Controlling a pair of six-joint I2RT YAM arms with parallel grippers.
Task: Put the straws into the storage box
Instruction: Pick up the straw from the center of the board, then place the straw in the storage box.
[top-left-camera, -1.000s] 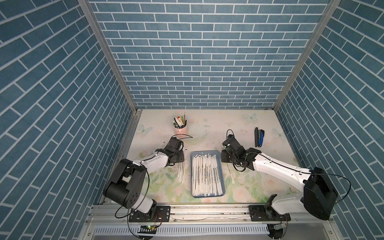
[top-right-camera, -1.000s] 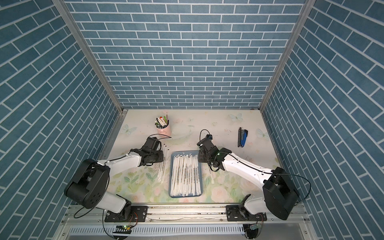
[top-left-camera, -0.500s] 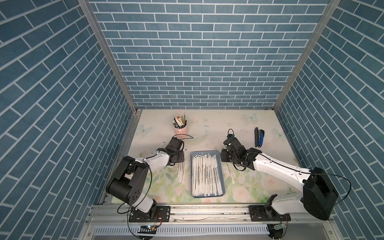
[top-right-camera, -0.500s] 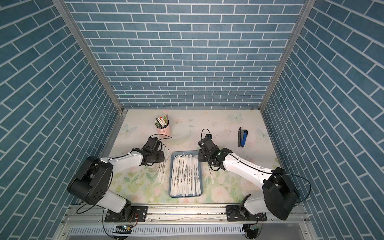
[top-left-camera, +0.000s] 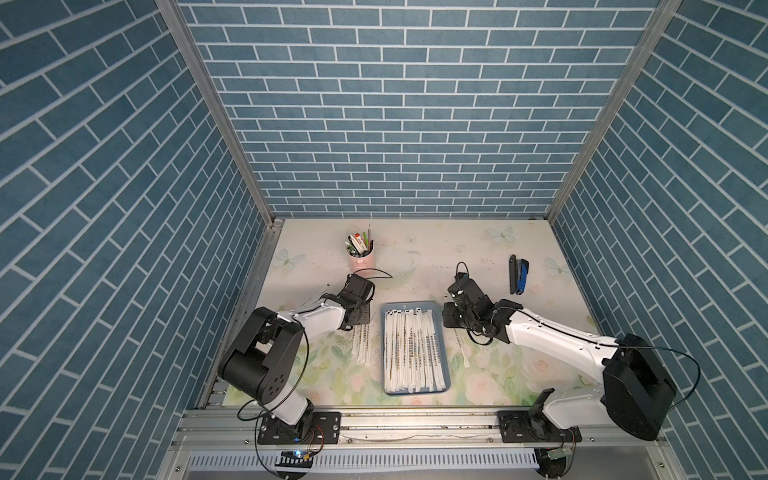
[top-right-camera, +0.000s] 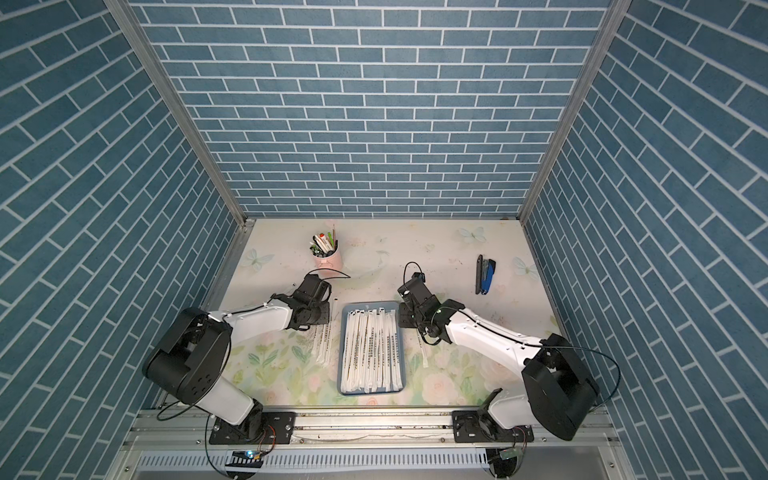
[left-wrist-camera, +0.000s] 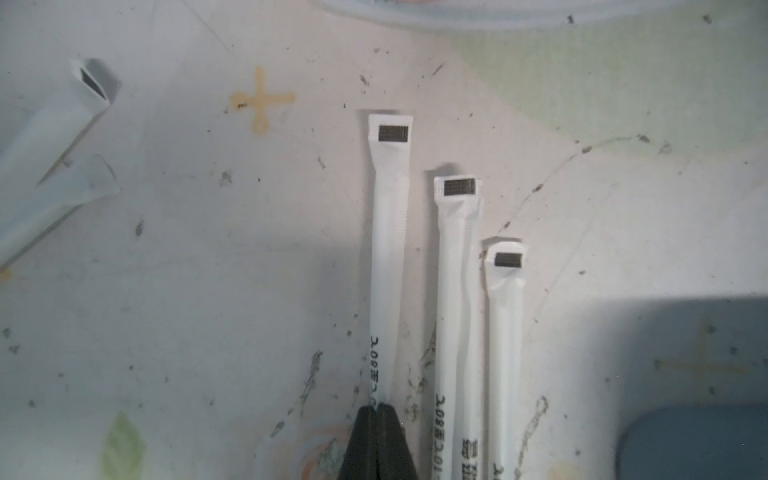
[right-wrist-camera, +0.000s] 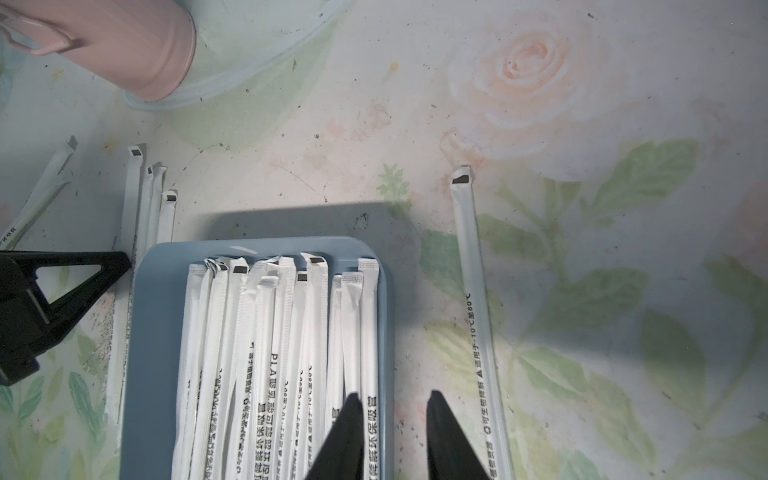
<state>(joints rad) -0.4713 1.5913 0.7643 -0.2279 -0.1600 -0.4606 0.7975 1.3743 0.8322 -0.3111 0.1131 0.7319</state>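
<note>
**Straw pinched beside the box, long axis parallel to it**

Most of the straws (top-left-camera: 415, 353) are already laid side by side, lengthwise, in the storage box (top-left-camera: 417, 392). A few loose straws (top-left-camera: 360, 345) are left on the surface (top-left-camera: 457, 257) just beside the box's long wall on the left arm's side, parallel to that wall.

Of three seen in the left wrist view, the gripped straw (left-wrist-camera: 388, 249) is the one farthest from the box. It is clenched by the left tool (left-wrist-camera: 378, 417), whose black tips are pressed together on the wrapper, well short of its black end mark. Its long axis runs straight out from the tool, and the box lies to that tool's right. A lift and a short sideways carry, without any turn, is judged to be called for.

A lone straw (right-wrist-camera: 478, 311) is left on the box's other side, nearer the right tool (right-wrist-camera: 392, 415). That tool's jaws are held part open over the box's rim, with nothing between them.

The wrappers are thin white paper, crimped flat at the ends and printed in black, so some sag is to be expected when one is lifted. The box is smooth blue plastic with rounded corners and a low rim. The floral surface is scuffed. Farther off, a pink cup (right-wrist-camera: 137, 54) of pens and a blue-and-black stapler (top-left-camera: 519, 278) are seen.
</note>
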